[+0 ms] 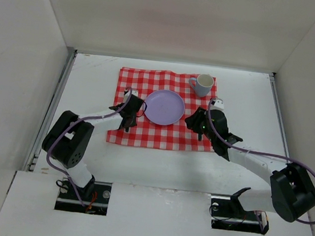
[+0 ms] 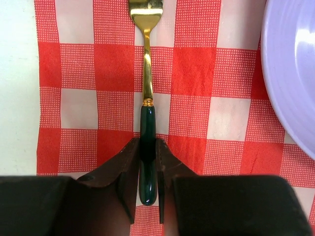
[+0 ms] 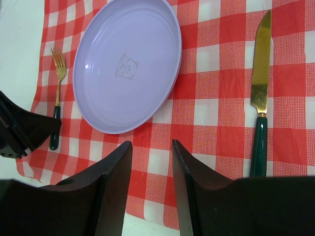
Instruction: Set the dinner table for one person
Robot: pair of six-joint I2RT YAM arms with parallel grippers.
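The setting looks close to finished. The white desk (image 1: 251,101) fills the overhead view between its wall panels. A red-and-white checked cloth (image 1: 161,136) lies at centre frame, with a lilac plate (image 1: 163,107) on it and a pale mug (image 1: 203,84) at the cloth's upper right corner.

The left gripper (image 2: 147,172) is pressed together on the dark green handle of a gold fork (image 2: 146,73). The fork lies along the cloth just left of the plate, tines pointing to the top of the frame. The right gripper (image 3: 151,167) is spread with nothing between its fingers, hovering over the cloth to the right of the plate.

I'd judge that what's left is to let go of the fork and draw both arms off. I can't tell whether more pieces are meant to come.

From overhead the cutlery is hidden under the arms. Only the right wrist view shows the gold knife (image 3: 260,98) with its green handle, lying on the cloth at the right of the frame, well apart from the plate. It also shows a small bear printed in the plate's middle. Only the left wrist view shows the pinch on the fork up close, and only the overhead view shows the mug.
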